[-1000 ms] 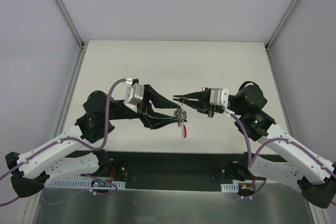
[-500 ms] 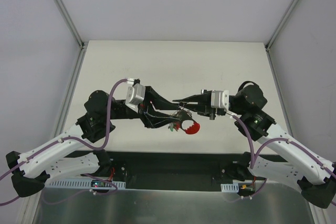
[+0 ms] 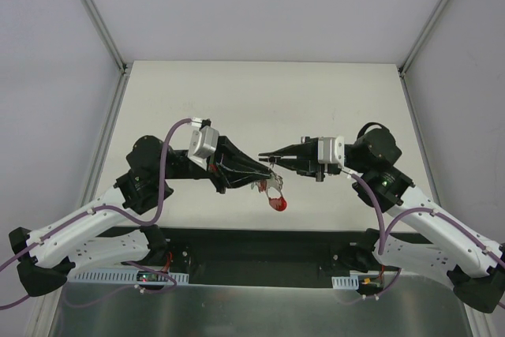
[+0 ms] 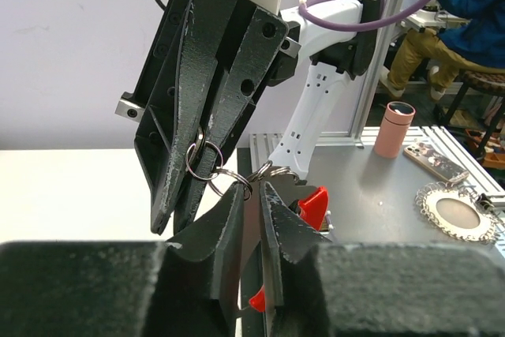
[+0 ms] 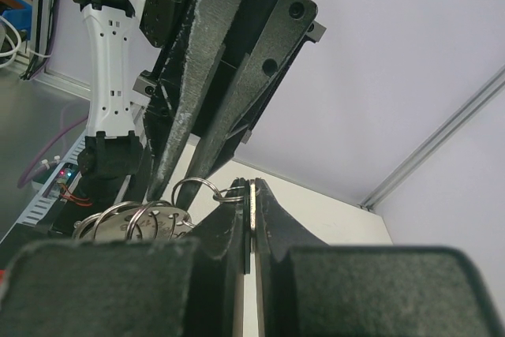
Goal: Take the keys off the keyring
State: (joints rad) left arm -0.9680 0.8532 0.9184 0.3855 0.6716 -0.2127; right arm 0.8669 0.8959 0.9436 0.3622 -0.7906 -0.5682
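Top external view: left jaws and right jaws meet above tabletop (image 3: pixel 260 92), each pinched near shut on keyring (image 5: pixel 251 203); keys (image 3: pixel 278 200) dangle just below jaws. Step, likely: working key off keyring. Next: steady hold, slide key along coil.

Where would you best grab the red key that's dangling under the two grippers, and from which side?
Probably take the red key by its plastic head: it is the broadest part and hangs free below the left gripper and right gripper. Come up from underneath, closing across its flat faces. The keyring end is crowded, since both grippers are shut on it.
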